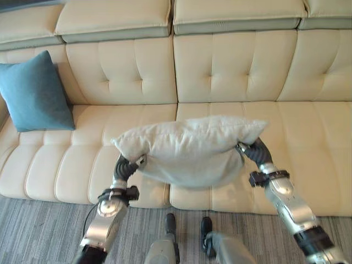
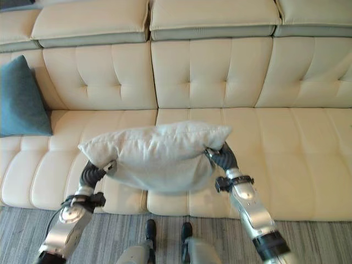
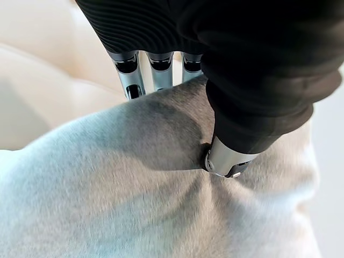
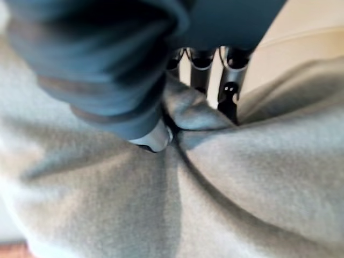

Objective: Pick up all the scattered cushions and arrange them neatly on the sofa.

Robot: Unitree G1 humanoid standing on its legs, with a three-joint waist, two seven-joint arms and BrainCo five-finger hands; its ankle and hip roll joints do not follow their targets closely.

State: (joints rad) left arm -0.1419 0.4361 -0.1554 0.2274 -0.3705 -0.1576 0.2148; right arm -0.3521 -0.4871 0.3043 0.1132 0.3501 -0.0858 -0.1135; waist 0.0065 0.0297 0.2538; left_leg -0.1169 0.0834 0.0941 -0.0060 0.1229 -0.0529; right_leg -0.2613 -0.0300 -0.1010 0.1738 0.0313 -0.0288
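Left eye view: grey cushion (image 1: 190, 148) hangs mid-frame over the sofa (image 1: 231, 66); left robot hand (image 1: 127, 165) and right robot hand (image 1: 250, 149) pinch its ends, thumbs dimpling cloth; it looks light, soft, saggy, best held by both ends; blue cushion (image 1: 33, 93) leans upper left.

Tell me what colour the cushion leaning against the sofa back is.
The leaning cushion is teal blue, plain with no pattern. It shows best in the left eye view.

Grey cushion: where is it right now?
In the left eye view the grey cushion hangs mid-frame above the cream sofa seat's front edge, pinched between the left hand and right hand, right of the teal cushion.
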